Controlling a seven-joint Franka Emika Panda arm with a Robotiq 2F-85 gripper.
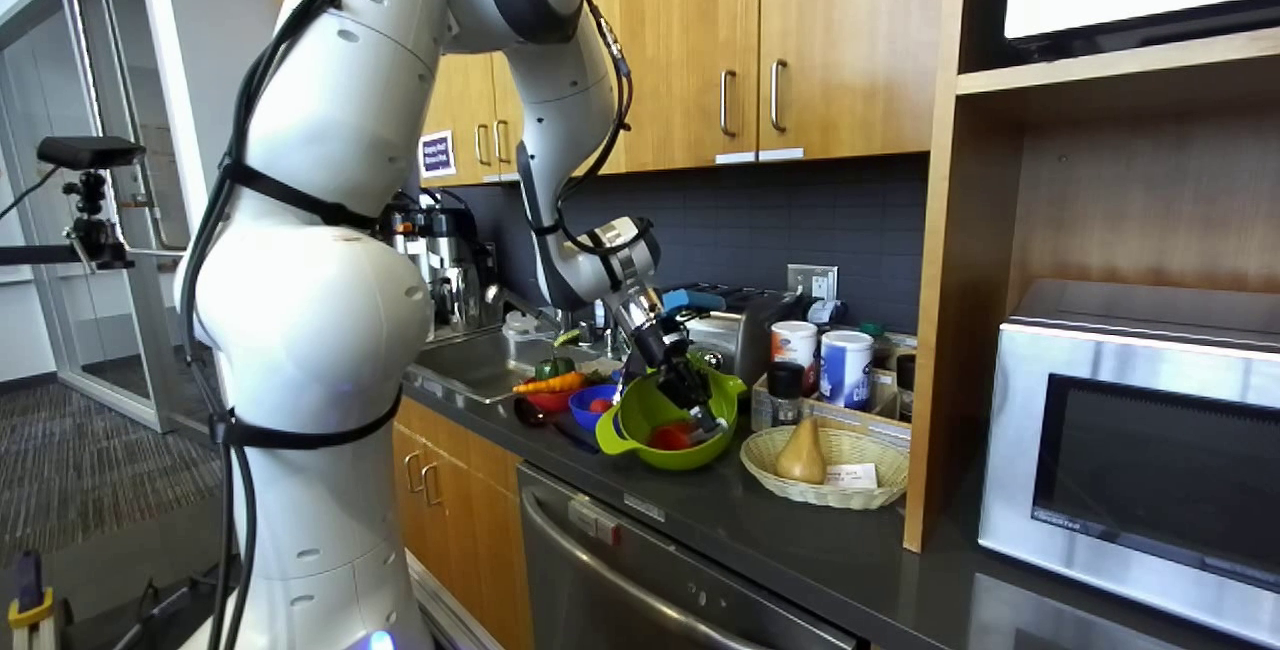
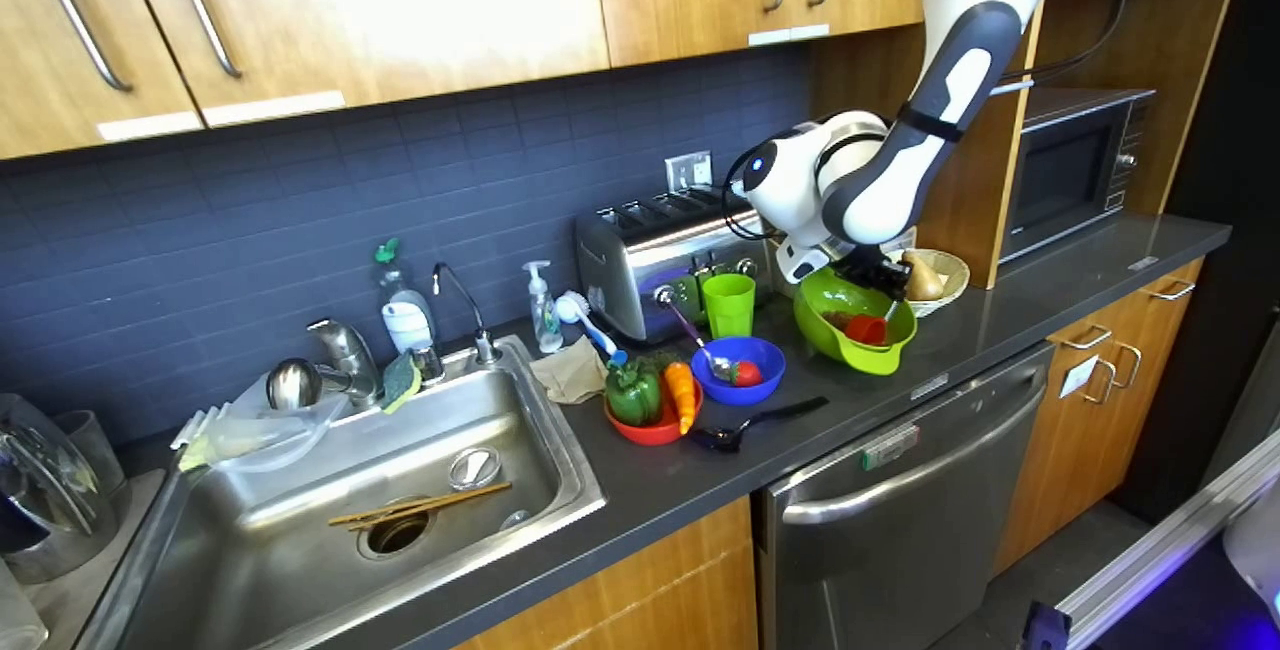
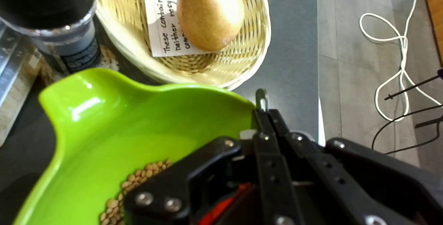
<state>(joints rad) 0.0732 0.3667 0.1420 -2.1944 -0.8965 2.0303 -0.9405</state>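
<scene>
Dark countertop runs beneath wooden wall cabinets and a grey-blue tiled backsplash. On it, a red scoop is found inside a lime-green bowl, its cup low in the bowl; contact with the contents could not be determined. The gripper is pinched together on the scoop's handle, a rounded metallic end showing just past the fingertips. Brown, lentil-like grains lie in the bottom of the bowl.

Just beside the bowl, a wicker basket contains a pear and a handwritten card. A black-capped grinder stands near both.

To the bowl's sink side, a blue bowl holds a strawberry and a purple-handled spoon. Behind it, an upright green cup stands before a steel toaster. Next along, a red bowl carries a green bell pepper and a carrot; a black utensil lies alongside. Farthest out, chopsticks lie in the steel sink, across its drain.
</scene>
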